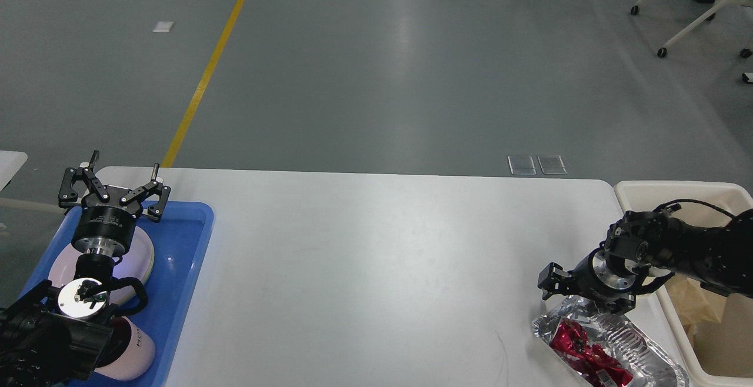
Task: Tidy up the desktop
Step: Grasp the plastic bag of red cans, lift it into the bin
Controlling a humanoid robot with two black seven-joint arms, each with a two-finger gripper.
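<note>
Two arms are seen, one at each end of the white desk (365,246). At the left, the left end effector (115,190) is held with its fingers spread wide and empty, above the far end of a blue tray (188,257) in which a pale plate (141,260) and a white cup (132,349) lie. The middle of the desk is bare. At the right, a foil tray (647,352) with a red wrapper (588,354) rests near the desk's front corner, its long axis slanting towards the cream bin (676,193) beside it. The right end effector (588,299) sits at the foil tray's far rim; whether that rim is gripped or only touched cannot be told. Both arms are judged about equally near.
</note>
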